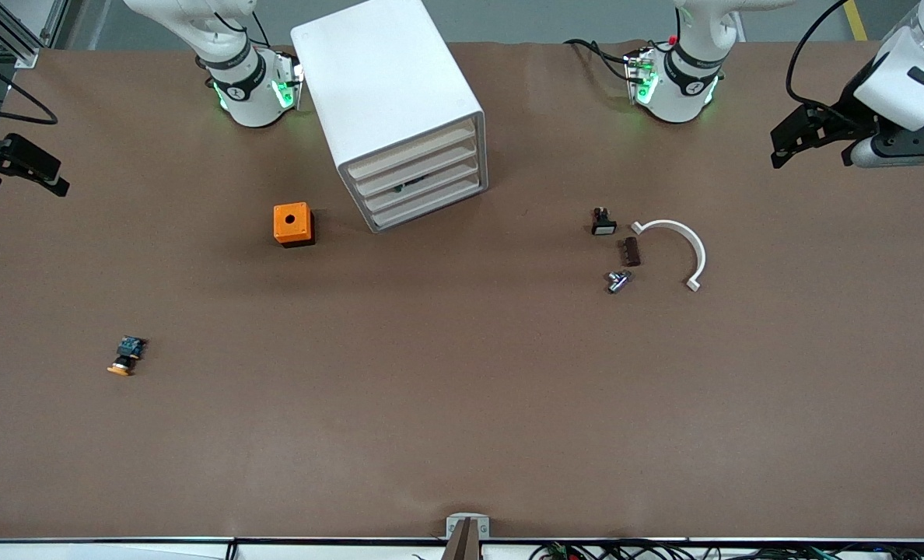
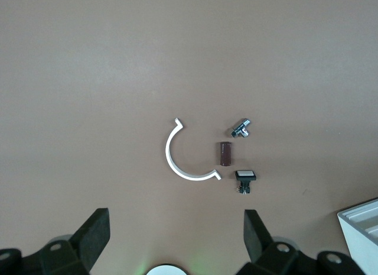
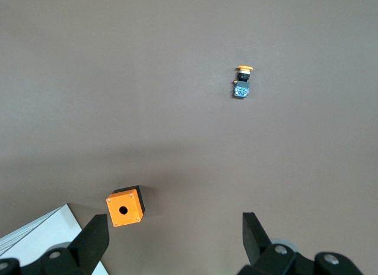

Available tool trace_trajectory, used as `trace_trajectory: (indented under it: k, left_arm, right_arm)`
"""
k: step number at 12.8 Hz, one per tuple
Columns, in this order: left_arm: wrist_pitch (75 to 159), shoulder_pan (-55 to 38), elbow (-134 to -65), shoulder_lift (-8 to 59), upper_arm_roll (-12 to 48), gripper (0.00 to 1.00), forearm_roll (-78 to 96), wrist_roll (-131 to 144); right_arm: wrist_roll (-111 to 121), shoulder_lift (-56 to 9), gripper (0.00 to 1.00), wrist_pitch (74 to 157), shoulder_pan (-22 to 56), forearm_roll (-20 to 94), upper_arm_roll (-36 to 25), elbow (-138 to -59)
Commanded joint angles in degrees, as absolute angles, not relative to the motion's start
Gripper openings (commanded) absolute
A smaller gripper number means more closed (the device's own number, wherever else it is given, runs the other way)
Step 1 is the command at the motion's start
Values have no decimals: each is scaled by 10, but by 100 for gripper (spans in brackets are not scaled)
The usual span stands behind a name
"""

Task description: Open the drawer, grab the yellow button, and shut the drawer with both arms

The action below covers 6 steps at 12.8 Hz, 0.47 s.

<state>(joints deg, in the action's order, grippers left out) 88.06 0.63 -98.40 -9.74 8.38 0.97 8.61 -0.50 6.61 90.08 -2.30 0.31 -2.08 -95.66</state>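
Both arms wait high at the ends of the brown counter, their jaws spread wide and holding nothing. The left gripper hangs over the left arm's end of the counter; under its parted jaws, in its wrist view, lies a cluster of small parts: a white curved clip, a dark brown block, a small silvery fitting and a small black part with a white face. The right gripper hangs over the right arm's end; below its jaws sit the orange cube (with a round hole in its top) and, well apart from it, the button, lying on its side on the bare counter, orange cap on a dark bluish body. The white cabinet stands between the two arm bases, and only a corner of it shows at the edge of each wrist view. The drawer, topmost of four, looks pushed in level with the three below it.
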Motion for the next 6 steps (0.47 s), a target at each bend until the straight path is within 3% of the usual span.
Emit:
trace_trajectory:
  k: [1, 6]
  left_arm:
    - [873, 14, -968, -93, 83, 100, 10, 84]
    - [872, 26, -954, -69, 83, 100, 9, 82]
  right_arm:
    - [-4, 79, 100, 905, -16, 11, -25, -969]
    - [-4, 80, 100, 903, -16, 16, -25, -970]
